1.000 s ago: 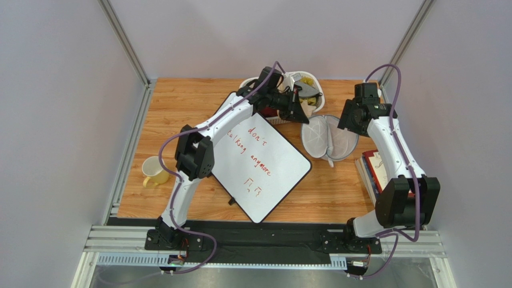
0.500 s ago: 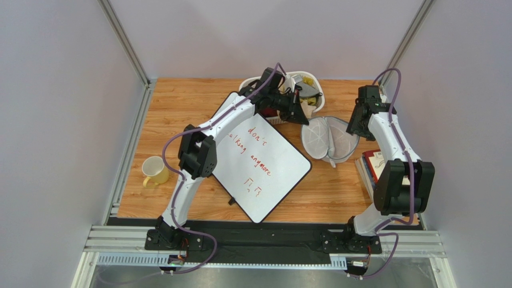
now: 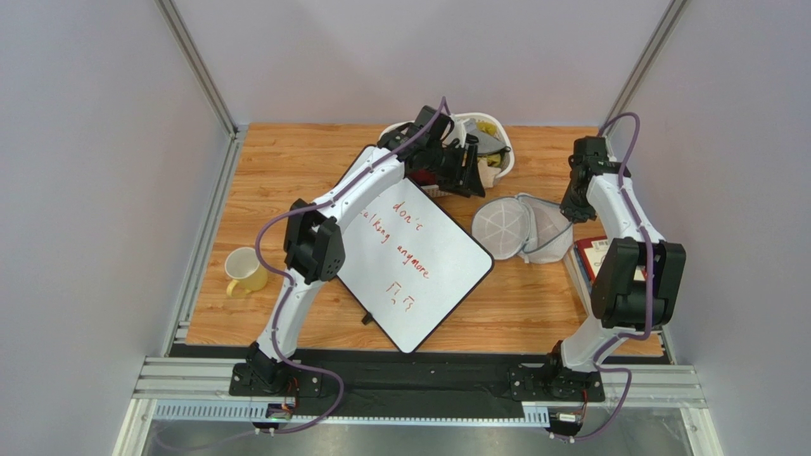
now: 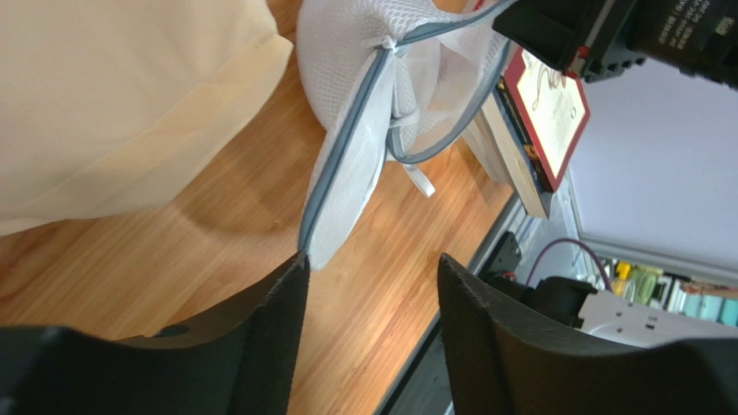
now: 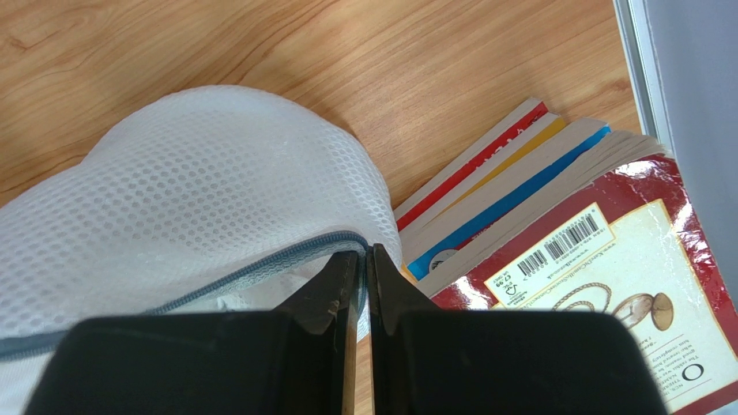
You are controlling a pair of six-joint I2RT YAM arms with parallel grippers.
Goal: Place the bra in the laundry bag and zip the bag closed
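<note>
The laundry bag (image 3: pixel 502 228), white mesh with a grey zipper band, lies open right of the whiteboard, its right half lifted. My right gripper (image 3: pixel 569 211) is shut on the zipper rim at the bag's right edge; the right wrist view shows the gripper (image 5: pixel 365 251) pinching the bag (image 5: pixel 190 199). My left gripper (image 3: pixel 473 176) hangs open by the basket. In its own view it (image 4: pixel 372 268) is empty, just off the bag's near edge (image 4: pixel 346 173). A dark grey piece, seemingly the bra (image 3: pixel 492 142), lies in the basket.
The white slotted basket (image 3: pixel 504 160) at the back also holds a yellow garment. A whiteboard (image 3: pixel 414 261) with red writing lies at the centre, and a yellow mug (image 3: pixel 246 271) stands at the left. Stacked books (image 3: pixel 590 266) (image 5: pixel 554 216) sit right beside the bag.
My right gripper has closed on the bag's right rim, and that half now stands up from the table. The left gripper has opened close to the bag's left edge.
</note>
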